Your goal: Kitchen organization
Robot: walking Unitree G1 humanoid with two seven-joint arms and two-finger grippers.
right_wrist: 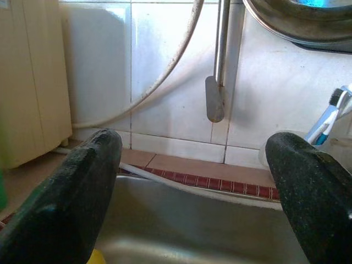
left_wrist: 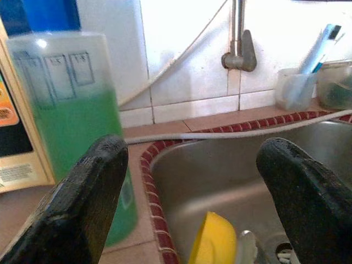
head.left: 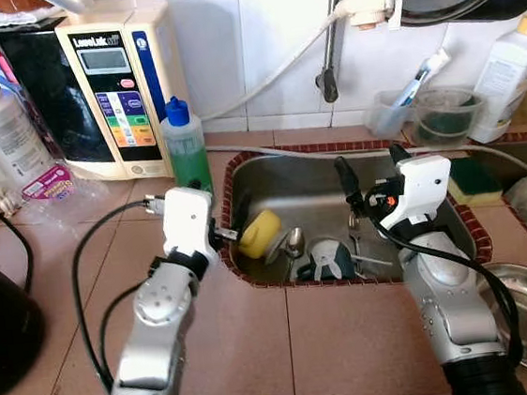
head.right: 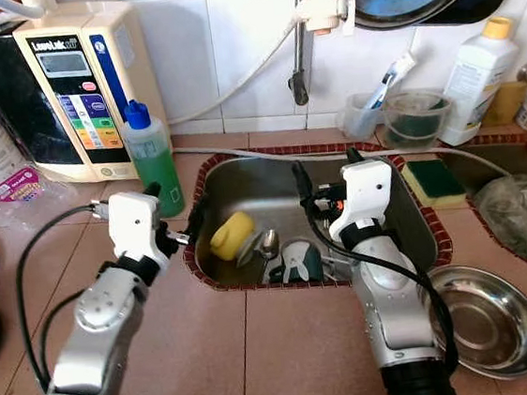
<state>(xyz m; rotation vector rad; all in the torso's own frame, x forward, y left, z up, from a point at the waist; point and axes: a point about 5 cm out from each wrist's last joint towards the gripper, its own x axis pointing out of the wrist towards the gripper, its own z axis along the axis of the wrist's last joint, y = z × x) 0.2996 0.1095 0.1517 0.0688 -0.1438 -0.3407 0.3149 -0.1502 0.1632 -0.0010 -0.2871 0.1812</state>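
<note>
Up front, the head views show the left gripper (head.left: 196,187) hovering beside the green soap bottle (head.left: 186,149) at the sink (head.left: 270,173) rim, and the right gripper (head.left: 370,163) above the basin (a yellow sponge (head.left: 260,233) lies inside). Left wrist view: fingers (left_wrist: 82,203) spread wide, holding nothing, the bottle just beside one. Right wrist view: fingers (right_wrist: 71,192) equally wide, empty, facing the tiled wall (right_wrist: 165,71)

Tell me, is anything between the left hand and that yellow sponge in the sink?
Nothing visible. The open left hand hovers over the sink's left rim, and the sponge lies just below and ahead. The green bottle stands off to the side.
</note>
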